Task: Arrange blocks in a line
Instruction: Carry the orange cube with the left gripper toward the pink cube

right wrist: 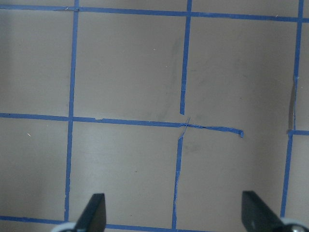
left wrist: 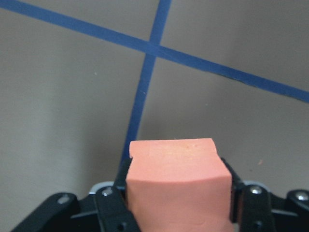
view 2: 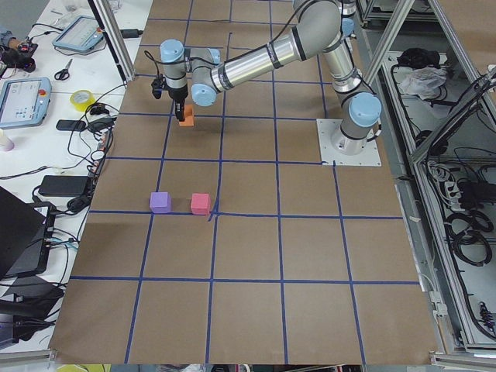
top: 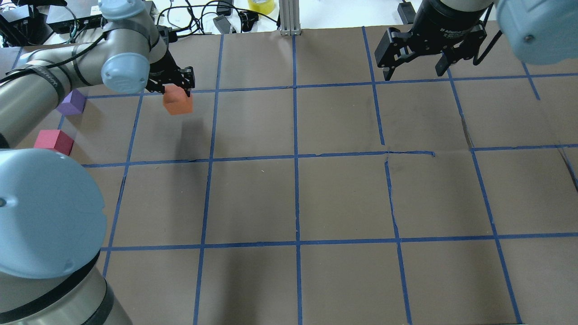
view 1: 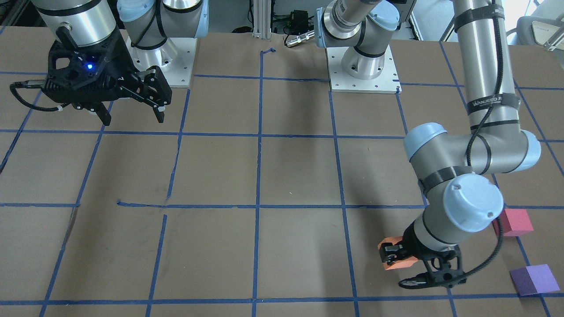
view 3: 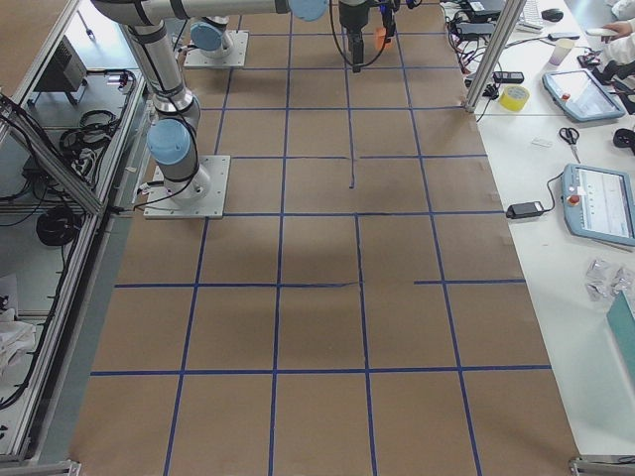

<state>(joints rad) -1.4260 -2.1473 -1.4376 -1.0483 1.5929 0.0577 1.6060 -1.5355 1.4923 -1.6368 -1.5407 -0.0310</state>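
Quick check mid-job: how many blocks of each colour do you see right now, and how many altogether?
orange block: 1, held in the left gripper
pinkish-red block: 1
purple block: 1
Total: 3

The table (top: 343, 194) is plain brown, gridded with blue tape. The orange block (top: 178, 104), pinkish-red block (top: 54, 141) and purple block (top: 72, 102) are each one flat colour. The left gripper (top: 178, 91) and right gripper (top: 414, 73) are black. The left arm (top: 36, 92) and right arm (view 1: 81, 17) are silver with pale-blue joints.
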